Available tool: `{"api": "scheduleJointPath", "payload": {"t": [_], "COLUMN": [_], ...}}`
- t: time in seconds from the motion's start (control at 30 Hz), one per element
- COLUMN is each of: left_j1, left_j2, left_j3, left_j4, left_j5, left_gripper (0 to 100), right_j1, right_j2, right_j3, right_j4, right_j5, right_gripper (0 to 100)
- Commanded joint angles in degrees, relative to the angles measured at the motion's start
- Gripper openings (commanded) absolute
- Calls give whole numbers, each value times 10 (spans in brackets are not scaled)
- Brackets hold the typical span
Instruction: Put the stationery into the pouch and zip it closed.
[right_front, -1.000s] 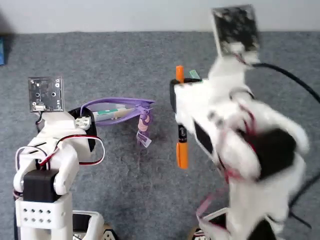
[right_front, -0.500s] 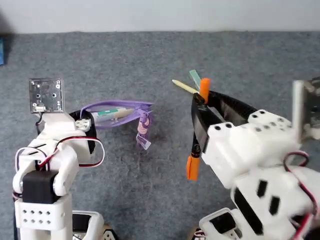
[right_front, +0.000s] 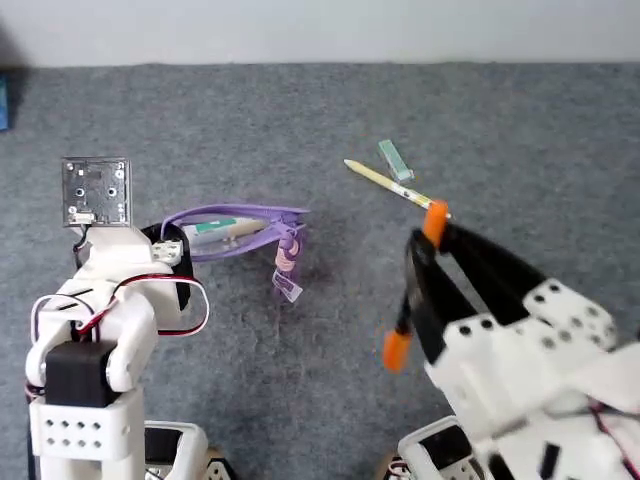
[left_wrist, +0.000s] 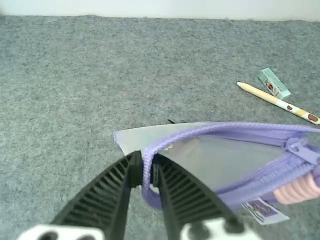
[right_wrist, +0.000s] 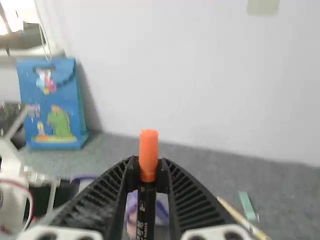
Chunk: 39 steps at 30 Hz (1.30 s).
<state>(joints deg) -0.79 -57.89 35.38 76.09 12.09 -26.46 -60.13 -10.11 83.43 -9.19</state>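
The purple pouch (right_front: 235, 228) lies unzipped on the grey table, something green and white inside it. My left gripper (left_wrist: 145, 172) is shut on the pouch's zipper edge (left_wrist: 150, 150); the same gripper (right_front: 170, 240) sits at the pouch's left end in the high view. My right gripper (right_front: 425, 250) is shut on a black marker with orange caps (right_front: 410, 300), lifted above the table at the right. In the right wrist view the marker (right_wrist: 148, 160) stands between the fingers. A yellow pencil (right_front: 385, 182) and a small green eraser (right_front: 395, 160) lie beyond it.
A blue gift bag (right_wrist: 50, 105) stands against the white wall. A pink and lilac tag (right_front: 287, 265) hangs from the pouch's zipper pull. Bare grey carpet spreads between the pouch and the pencil.
The right arm has swung back and to the right with the marker in its grip, uncovering the pencil and eraser. The left arm and the pouch have stayed put.
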Motion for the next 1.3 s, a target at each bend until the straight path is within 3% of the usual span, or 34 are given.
{"api": "scheduleJointPath", "payload": {"t": [0.0,0.17,0.4,0.63,0.8,1.17,1.27], "left_j1": [3,3,4,4,4,4,4], "left_j2": [7,7,11,11,11,8,9], "left_j3": [1,1,2,24,23,25,24], "left_j4": [4,4,-4,-21,-21,-22,-22], "left_j5": [-5,-6,-7,-8,-9,-9,-9], "left_gripper": [12,12,12,12,12,12,12], "right_j1": [-3,-27,-137,-197,-207,-207,-207], "right_j2": [-14,-14,-14,-3,53,142,139], "right_j3": [94,213,345,482,498,525,537], "right_j4": [-162,-355,-493,-673,-795,-822,-764], "right_j5": [12,47,96,142,153,154,186], "right_gripper": [7,8,8,8,8,9,17]}}
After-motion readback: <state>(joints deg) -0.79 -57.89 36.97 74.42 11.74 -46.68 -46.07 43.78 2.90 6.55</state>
